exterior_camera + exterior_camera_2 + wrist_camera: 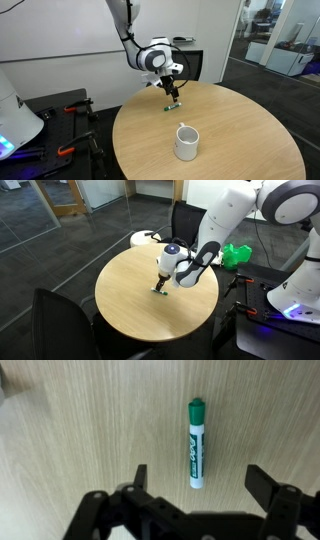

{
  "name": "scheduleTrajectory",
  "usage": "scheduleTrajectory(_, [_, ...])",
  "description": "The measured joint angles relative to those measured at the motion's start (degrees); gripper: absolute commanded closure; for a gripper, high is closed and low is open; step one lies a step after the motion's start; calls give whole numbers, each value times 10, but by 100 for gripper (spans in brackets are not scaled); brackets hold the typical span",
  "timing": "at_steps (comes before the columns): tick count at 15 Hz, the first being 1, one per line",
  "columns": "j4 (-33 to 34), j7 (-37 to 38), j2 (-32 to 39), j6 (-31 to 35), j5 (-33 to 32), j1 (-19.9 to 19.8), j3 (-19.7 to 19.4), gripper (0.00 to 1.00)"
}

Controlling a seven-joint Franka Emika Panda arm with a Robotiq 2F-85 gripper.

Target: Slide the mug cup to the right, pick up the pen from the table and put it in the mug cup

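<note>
Here's the pen, right under me in the wrist view: green cap, whitish barrel with green lettering, lying flat on the light wood-grain table. It runs straight away from me, cap at the far end, and the plain end sits between my two fingertips. My gripper is spread wide and released, one dark finger to the left of the pen and one to the right. There is bare wood on both sides, so I'm holding nothing, and my tips do not reach the tabletop. In an exterior view I hang over the far left part of the round table, gripper pointing down, with the pen a small green sliver just below it. In an exterior view from another angle it's the same picture: gripper low above the table, the pen a green speck at my tips, near the table's middle. The mug cup stands upright, white, mouth up, nearer the camera and a little to the right of the pen, well apart from it and from me. Beyond the table's far edge there's a black chair.
</note>
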Motion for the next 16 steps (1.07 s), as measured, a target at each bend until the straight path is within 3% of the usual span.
scheduleTrajectory(16, [87,-108,78,-4,15,-104,91,0])
